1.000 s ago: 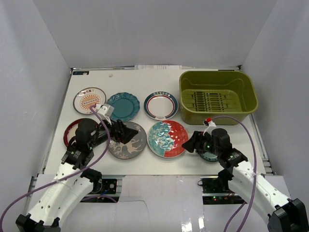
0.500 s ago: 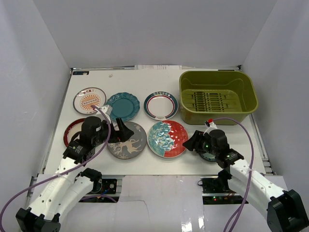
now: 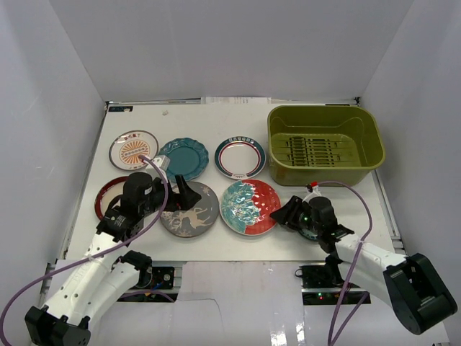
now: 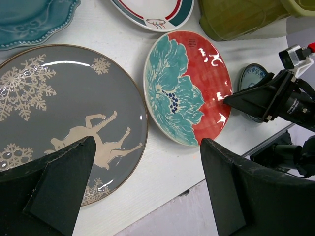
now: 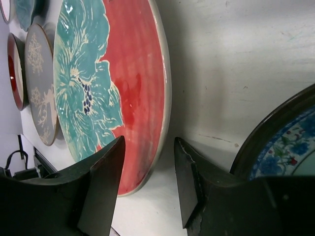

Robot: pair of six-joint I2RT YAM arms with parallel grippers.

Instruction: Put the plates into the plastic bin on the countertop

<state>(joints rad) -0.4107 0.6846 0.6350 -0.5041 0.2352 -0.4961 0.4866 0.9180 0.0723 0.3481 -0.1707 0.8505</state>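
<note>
Several plates lie on the countertop (image 3: 209, 122): orange sunburst (image 3: 133, 150), teal scalloped (image 3: 183, 158), white red-rimmed (image 3: 240, 157), red-and-cream, grey deer-patterned (image 3: 194, 213), red-and-teal (image 3: 249, 206), and small teal-white (image 3: 312, 232), mostly under my right arm. The olive plastic bin (image 3: 324, 169) holds no plates. My left gripper (image 3: 189, 198) is open and empty above the deer plate (image 4: 59, 113). My right gripper (image 3: 284, 215) is closing, low on the table. Its fingers straddle the red-and-teal plate's (image 5: 108, 78) right rim without gripping. The small plate (image 5: 290, 152) is right beside it.
White walls enclose the table on three sides. The table's front edge (image 4: 187, 191) runs just below the deer plate and the red-and-teal plate. Purple cables loop off both arms. The bin stands at the back right, behind my right arm.
My right arm has sunk lower toward the table, its gripper staying at the red-and-teal plate's right rim. My left gripper has drawn back slightly over the deer plate.
</note>
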